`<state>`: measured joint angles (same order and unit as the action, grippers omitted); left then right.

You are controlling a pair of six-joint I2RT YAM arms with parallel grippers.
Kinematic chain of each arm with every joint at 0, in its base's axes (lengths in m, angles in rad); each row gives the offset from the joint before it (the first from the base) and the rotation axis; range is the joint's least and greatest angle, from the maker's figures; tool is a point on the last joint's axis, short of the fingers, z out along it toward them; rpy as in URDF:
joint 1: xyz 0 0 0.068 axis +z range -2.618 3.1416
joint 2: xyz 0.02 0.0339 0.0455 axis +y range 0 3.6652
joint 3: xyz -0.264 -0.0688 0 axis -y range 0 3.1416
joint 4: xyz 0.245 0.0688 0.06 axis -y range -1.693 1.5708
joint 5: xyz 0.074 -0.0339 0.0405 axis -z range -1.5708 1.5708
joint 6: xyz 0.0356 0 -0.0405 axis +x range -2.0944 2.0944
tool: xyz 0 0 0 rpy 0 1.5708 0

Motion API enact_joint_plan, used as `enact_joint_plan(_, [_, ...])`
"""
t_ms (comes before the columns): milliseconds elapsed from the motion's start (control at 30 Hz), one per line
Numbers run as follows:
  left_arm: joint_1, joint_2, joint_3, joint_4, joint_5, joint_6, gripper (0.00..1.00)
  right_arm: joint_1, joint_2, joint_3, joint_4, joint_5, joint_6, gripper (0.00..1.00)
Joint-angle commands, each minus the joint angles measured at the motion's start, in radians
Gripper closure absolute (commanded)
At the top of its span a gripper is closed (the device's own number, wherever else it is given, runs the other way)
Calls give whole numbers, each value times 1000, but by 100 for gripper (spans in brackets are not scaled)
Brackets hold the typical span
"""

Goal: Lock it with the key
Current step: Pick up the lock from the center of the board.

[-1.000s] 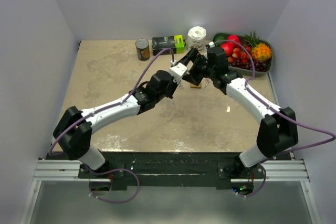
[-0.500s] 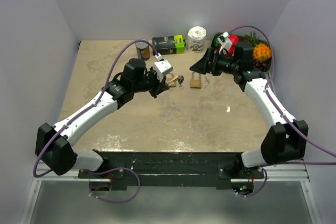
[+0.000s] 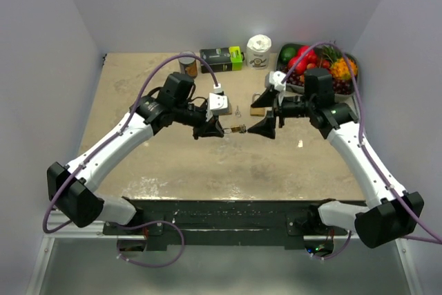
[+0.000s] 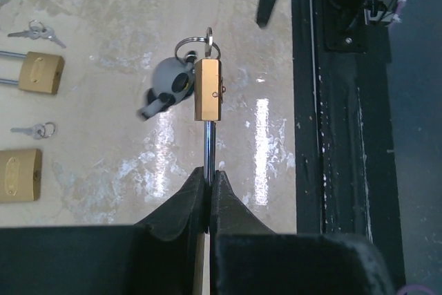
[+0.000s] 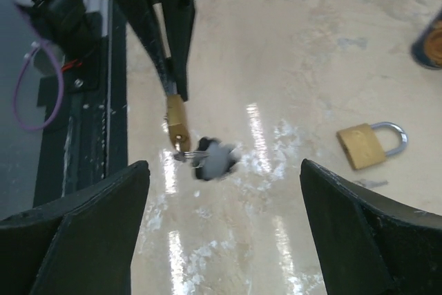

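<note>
Just ahead of the wide-spread right gripper (image 5: 224, 167), the left gripper (image 4: 208, 174) pinches the padlock (image 4: 207, 98) by its shackle (image 4: 209, 146); next, likely closing on the key (image 4: 208, 34) and turning it.

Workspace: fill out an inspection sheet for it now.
Surface: beige stone-look table.
Job's things: padlock held by its shackle, key ring and grey fob at its far end; spare padlocks and loose keys on the table.
Clutter: can, box, white tub, fruit along the back.
Grippers: left gripper shut on the padlock; right gripper open, facing it.
Cables: purple cable along each arm.
Surroundings: plain walls.
</note>
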<state>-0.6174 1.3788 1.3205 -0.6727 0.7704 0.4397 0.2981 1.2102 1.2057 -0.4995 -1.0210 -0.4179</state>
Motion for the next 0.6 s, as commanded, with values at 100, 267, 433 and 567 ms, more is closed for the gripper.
enact_joint_plan(100, [4, 43, 89, -106, 129, 100, 100, 110, -23, -49, -14, -24, -71, 22])
enact_joint_plan(267, [4, 43, 91, -96, 127, 88, 100, 122, 2, -40, -33, -40, -71, 35])
enact_joint_plan(433, [4, 48, 91, -91, 130, 77, 100, 151, 31, -35, 1, -19, -65, 39])
enact_joint_plan(567, [5, 51, 91, -93, 133, 80, 100, 164, 54, -26, -17, -14, -82, 48])
